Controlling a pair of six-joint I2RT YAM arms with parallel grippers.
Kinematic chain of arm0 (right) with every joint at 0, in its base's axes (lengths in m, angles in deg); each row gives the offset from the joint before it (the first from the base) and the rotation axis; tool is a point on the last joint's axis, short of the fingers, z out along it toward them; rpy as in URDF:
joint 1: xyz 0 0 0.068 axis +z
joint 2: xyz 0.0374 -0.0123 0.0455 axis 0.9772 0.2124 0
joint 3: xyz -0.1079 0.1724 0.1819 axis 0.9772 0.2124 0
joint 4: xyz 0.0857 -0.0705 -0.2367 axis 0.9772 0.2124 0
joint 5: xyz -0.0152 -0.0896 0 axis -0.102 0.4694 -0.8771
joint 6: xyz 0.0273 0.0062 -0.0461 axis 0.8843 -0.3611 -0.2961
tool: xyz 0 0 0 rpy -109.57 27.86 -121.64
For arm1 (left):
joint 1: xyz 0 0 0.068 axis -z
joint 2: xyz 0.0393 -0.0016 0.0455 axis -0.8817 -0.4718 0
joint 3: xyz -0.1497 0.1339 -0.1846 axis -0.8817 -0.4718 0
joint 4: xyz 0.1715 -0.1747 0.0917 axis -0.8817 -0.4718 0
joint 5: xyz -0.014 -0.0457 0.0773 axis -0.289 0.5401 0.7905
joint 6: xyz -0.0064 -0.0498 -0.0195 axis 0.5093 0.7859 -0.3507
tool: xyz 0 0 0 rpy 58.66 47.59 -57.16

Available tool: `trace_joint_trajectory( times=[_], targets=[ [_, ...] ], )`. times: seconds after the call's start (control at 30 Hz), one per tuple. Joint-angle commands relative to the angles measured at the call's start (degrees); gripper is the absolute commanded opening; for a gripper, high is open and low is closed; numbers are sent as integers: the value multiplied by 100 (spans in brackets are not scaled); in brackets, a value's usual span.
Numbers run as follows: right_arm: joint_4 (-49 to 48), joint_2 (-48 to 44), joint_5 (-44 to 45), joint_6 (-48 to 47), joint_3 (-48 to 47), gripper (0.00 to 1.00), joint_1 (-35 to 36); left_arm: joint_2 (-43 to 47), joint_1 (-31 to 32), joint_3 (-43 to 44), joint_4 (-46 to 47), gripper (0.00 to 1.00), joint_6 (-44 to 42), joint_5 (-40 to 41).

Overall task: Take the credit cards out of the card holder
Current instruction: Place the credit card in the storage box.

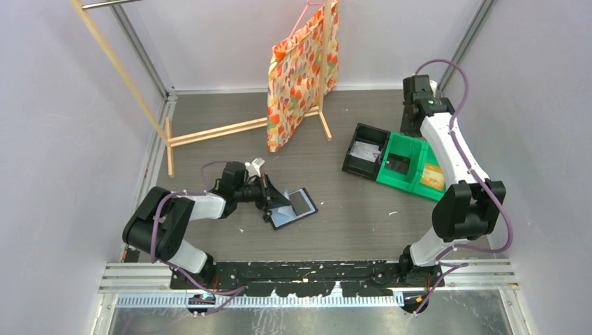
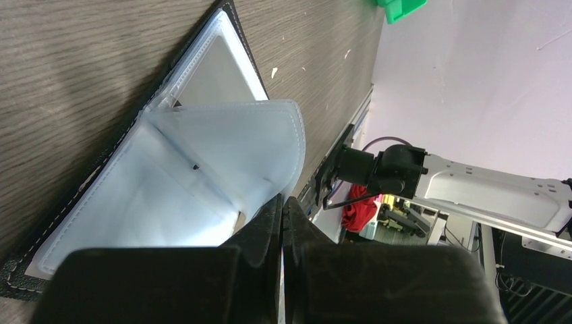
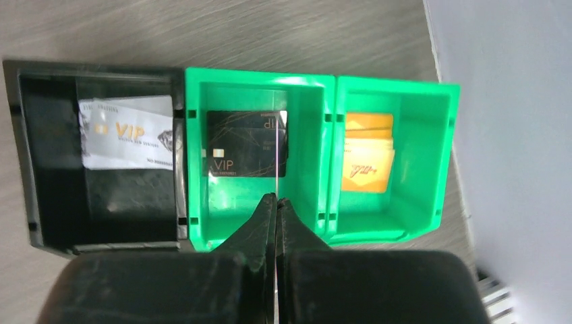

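Observation:
The card holder [image 1: 294,208] lies open on the table, black outside with pale clear pockets [image 2: 168,175]. One clear sleeve [image 2: 256,142] stands raised, and a dark grey card [image 2: 217,67] shows in the far pocket. My left gripper [image 2: 283,200] [image 1: 269,197] is shut, its tips against the raised sleeve's lower edge; whether they pinch it I cannot tell. My right gripper [image 3: 276,200] [image 1: 410,124] hangs over the middle green bin [image 3: 307,202], shut on a credit card [image 3: 277,155] seen edge-on as a thin pale line.
A black bin [image 3: 40,202] holds a silver VIP card [image 3: 125,131]. A black VIP card [image 3: 236,145] lies in the middle green bin and orange cards [image 3: 367,152] in the right green bin [image 3: 425,202]. A patterned bag [image 1: 300,77] hangs on a wooden rack [image 1: 216,131] at the back.

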Motion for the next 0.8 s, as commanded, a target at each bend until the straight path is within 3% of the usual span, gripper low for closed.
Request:
trace_joint_trajectory(
  times=[0.0, 0.13, 0.37, 0.53, 0.77],
  targets=[
    [-619, 54, 60, -1972, 12, 1, 377, 97, 55, 65, 237, 1, -33, -45],
    [-1473, -362, -60, -3386, 772, 1, 606, 116, 85, 54, 249, 1, -31, -25],
    [-2936, -1405, -1230, -6204, 2501, 1, 603, 71, 142, 36, 389, 1, 36, -67],
    [-3510, -1531, -1431, -7058, 2997, 1, 564, 79, 182, 19, 485, 1, 97, -81],
    [-3939, -1533, -1574, -7468, 3172, 1, 430, 86, 220, -25, 688, 0, 191, -102]
  ],
)
